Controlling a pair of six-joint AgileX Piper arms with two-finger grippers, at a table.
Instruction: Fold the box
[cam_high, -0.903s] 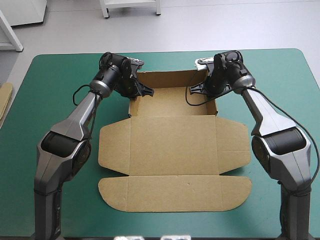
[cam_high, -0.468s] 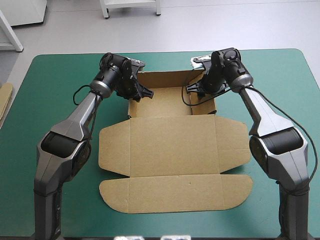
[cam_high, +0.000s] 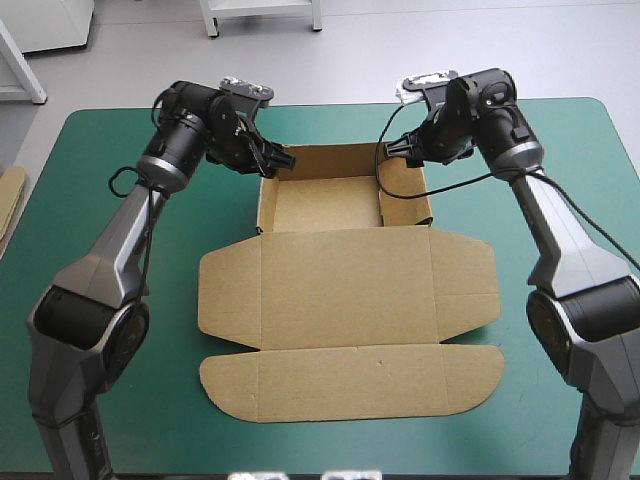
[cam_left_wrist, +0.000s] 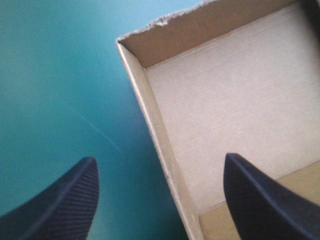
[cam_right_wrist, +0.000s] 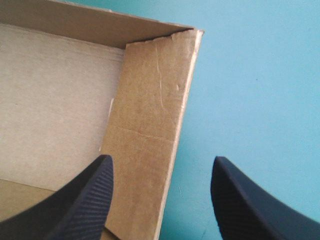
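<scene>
The brown box (cam_high: 345, 290) lies mid-table as an open tray (cam_high: 325, 205) at its far end, walls raised, with the lid and flaps flat toward the near edge. My left gripper (cam_high: 283, 159) hovers open over the tray's far-left corner. In the left wrist view the left wall (cam_left_wrist: 160, 145) runs between the gripper's (cam_left_wrist: 160, 200) spread fingers, untouched. My right gripper (cam_high: 393, 149) hangs open above the far-right corner. The right wall (cam_right_wrist: 150, 115), leaning slightly inward, stands between that gripper's (cam_right_wrist: 162, 200) fingers without contact.
An edge of more brown board (cam_high: 10, 195) shows at the table's left edge. Teal-green cover (cam_high: 120, 300) lies bare on both sides of the box and along the near edge.
Both grippers were shut at the tray's side walls earlier. They have since opened and drawn up and outward toward the far corners. The tray's walls stay up.
</scene>
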